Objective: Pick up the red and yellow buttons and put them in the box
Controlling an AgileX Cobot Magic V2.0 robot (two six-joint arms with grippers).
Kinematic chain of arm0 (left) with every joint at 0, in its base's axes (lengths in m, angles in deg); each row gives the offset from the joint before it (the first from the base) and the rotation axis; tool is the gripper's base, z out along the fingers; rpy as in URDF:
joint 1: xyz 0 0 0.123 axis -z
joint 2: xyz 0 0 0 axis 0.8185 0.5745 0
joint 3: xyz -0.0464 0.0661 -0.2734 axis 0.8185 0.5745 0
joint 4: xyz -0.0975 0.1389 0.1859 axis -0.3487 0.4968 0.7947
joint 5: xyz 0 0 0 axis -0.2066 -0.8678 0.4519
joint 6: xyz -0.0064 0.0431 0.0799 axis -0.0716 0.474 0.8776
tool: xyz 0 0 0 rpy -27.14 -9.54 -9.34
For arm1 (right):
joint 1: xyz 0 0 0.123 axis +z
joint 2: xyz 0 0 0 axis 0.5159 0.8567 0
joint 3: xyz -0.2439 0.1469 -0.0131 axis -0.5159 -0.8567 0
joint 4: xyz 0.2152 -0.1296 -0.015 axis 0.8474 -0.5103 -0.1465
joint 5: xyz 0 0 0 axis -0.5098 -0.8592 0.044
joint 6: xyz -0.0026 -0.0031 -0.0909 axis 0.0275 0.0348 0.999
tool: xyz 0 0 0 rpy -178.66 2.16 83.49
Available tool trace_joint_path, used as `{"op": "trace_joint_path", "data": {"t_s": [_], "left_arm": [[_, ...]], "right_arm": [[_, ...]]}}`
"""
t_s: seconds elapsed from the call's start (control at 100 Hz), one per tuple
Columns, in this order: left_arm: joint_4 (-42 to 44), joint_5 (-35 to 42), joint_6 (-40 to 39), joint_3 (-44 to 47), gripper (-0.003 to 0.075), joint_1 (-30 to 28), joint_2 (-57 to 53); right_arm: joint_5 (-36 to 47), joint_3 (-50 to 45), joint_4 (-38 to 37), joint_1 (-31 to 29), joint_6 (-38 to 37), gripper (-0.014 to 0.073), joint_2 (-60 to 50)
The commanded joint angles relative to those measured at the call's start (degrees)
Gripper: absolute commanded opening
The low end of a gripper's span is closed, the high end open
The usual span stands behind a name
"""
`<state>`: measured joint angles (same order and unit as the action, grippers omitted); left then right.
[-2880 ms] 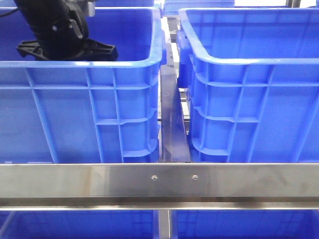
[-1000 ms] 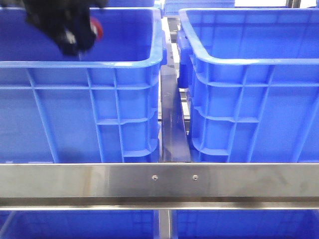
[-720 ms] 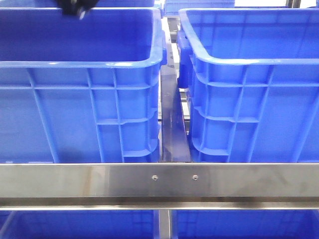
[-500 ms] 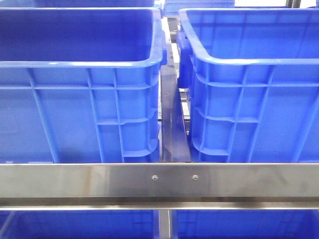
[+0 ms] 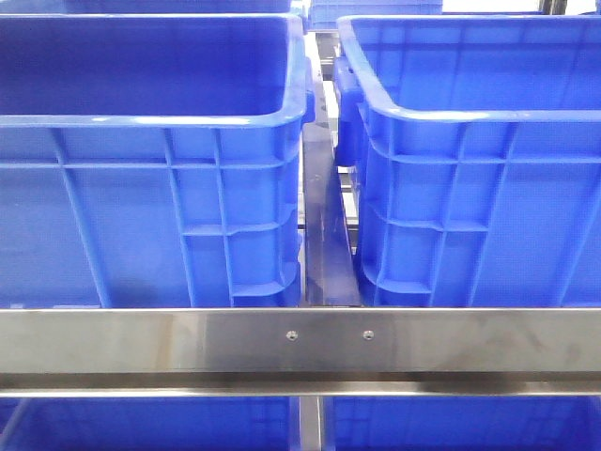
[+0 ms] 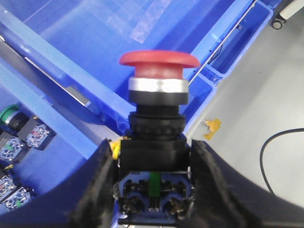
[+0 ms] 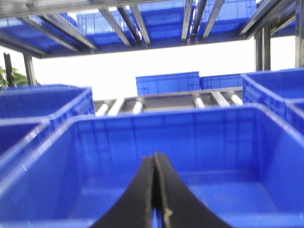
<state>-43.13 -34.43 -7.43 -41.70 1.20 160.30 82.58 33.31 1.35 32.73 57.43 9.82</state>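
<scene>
The red button (image 6: 156,71) is clamped by its black base in the left claw (image 6: 154,190), cap upward, above a blue crate (image 6: 76,61) (presumably for carrying to the box). The right claw (image 7: 156,199) is held closed and empty over another crate (image 7: 180,142).

Narrow gap between crates (image 5: 150,141)

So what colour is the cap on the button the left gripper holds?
Red, clearest in the left wrist view.

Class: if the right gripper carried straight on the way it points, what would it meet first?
Most likely the far inner wall of the large blue plastic crate ahead; the shut right gripper points over its interior, though depth is unclear.
</scene>
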Motion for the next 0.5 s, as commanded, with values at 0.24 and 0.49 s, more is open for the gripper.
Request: {"op": "trace_joint_path", "data": {"t_s": [0.24, 0.49], "left_arm": [[0.16, 4.03, 0.06, -1.69, -0.0019, 0.36, -1.79], [0.16, 4.03, 0.06, -1.69, -0.0019, 0.36, -1.79]], "right_arm": [[-27.16, 27.22, 0.30, -0.28, -2.49, -0.0068, 12.57], [-38.89, 35.85, 7.66, -0.28, -2.49, -0.0068, 23.74]]}}
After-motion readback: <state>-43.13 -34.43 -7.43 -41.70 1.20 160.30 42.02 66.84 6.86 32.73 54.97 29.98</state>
